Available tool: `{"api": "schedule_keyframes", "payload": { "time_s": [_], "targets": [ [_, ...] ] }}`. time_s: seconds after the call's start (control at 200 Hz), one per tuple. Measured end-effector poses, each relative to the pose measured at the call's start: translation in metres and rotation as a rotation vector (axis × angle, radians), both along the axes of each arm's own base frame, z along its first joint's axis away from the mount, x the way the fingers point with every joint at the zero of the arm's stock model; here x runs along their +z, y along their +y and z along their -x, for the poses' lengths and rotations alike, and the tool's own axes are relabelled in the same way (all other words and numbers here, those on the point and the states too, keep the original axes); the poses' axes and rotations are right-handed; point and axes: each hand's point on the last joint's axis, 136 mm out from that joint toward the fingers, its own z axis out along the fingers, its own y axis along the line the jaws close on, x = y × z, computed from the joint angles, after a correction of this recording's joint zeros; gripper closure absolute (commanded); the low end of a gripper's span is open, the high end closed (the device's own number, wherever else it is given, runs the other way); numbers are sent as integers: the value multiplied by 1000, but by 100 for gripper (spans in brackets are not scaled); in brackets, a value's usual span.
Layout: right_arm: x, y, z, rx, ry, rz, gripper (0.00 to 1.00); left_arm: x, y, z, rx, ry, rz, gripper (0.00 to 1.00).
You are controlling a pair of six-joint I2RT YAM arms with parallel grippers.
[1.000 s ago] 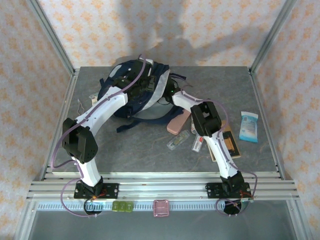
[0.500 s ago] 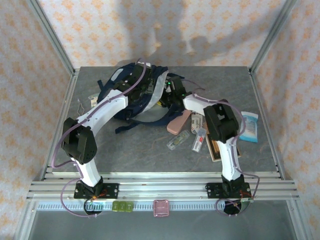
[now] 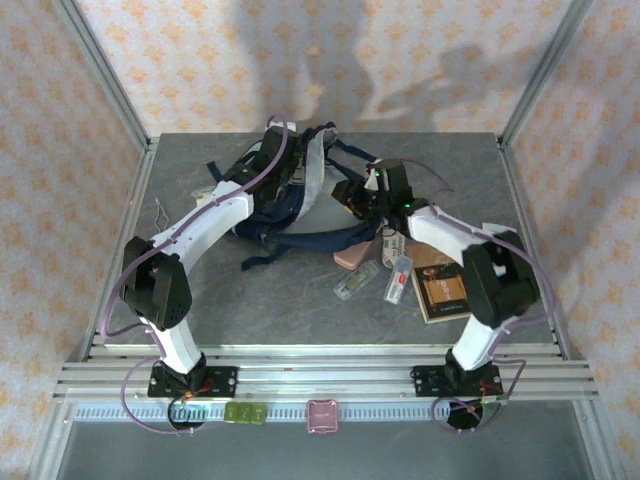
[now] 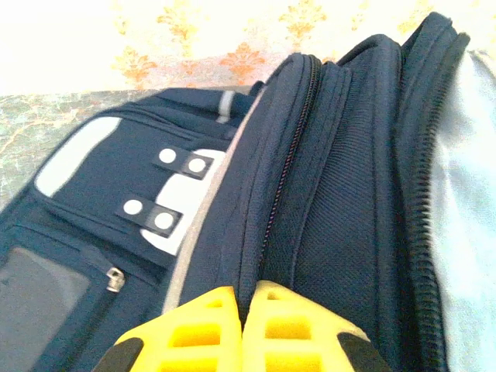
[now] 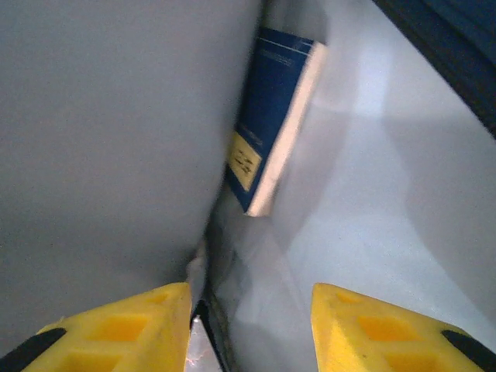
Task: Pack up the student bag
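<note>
Large navy-blue fabric backpack, twelve o'clock on grey table: appears soft, floppy; best held at zipper rim. Left gripper clamps it there; right gripper apart, empty.

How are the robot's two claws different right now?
The left claw is shut, pinching the student bag's navy edge; the right claw is open and empty. The left claw faces the bag's outside; the right claw faces a blue book. Both have yellow fingers.
</note>
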Motion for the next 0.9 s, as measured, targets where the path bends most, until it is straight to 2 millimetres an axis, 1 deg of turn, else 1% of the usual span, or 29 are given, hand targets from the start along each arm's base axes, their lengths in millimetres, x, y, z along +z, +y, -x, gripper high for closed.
{"api": "schedule_keyframes", "payload": {
  "time_s": [0.08,0.105,0.145,0.22,0.265,0.3,0.41,0.465,0.511,0.581,0.681,0.771,0.836,0.881,0.901],
  "targets": [
    [21,-19,5,-40,-48,23,56,3,-6,-1,-6,-17,20,100],
    [24,-23,6,-48,-55,29,56,4,-9,-1,-9,-22,24,100],
    [34,-41,8,-85,-77,42,58,3,-12,-1,-15,-21,26,100],
    [40,-67,9,-145,-98,64,60,-7,-18,0,-22,-4,19,100],
    [36,-77,8,-168,-94,73,60,-14,-20,-1,-25,6,14,100],
    [31,-79,8,-173,-82,77,61,-21,-23,-2,-28,15,9,100],
    [1,-74,7,-155,-11,98,62,-34,-27,-4,-30,36,-5,100],
    [-15,-70,7,-144,29,111,62,-35,-26,-4,-21,34,-14,100],
    [-23,-69,9,-139,52,120,62,-34,-22,-5,-6,29,-26,100],
    [-29,-70,11,-138,71,133,62,-33,-15,-7,31,15,-54,100],
    [-29,-75,13,-148,76,150,61,-36,-7,-11,70,8,-84,100],
    [-32,-84,15,-173,92,182,59,-41,-3,-17,99,7,-108,100],
    [-32,-94,18,-206,100,216,57,-47,-2,-24,116,10,-121,100],
    [-29,-104,20,-235,101,238,55,-52,-3,-28,118,16,-127,87],
    [-27,-108,21,-249,98,247,55,-54,-3,-29,118,18,-129,78]
  ]
}}
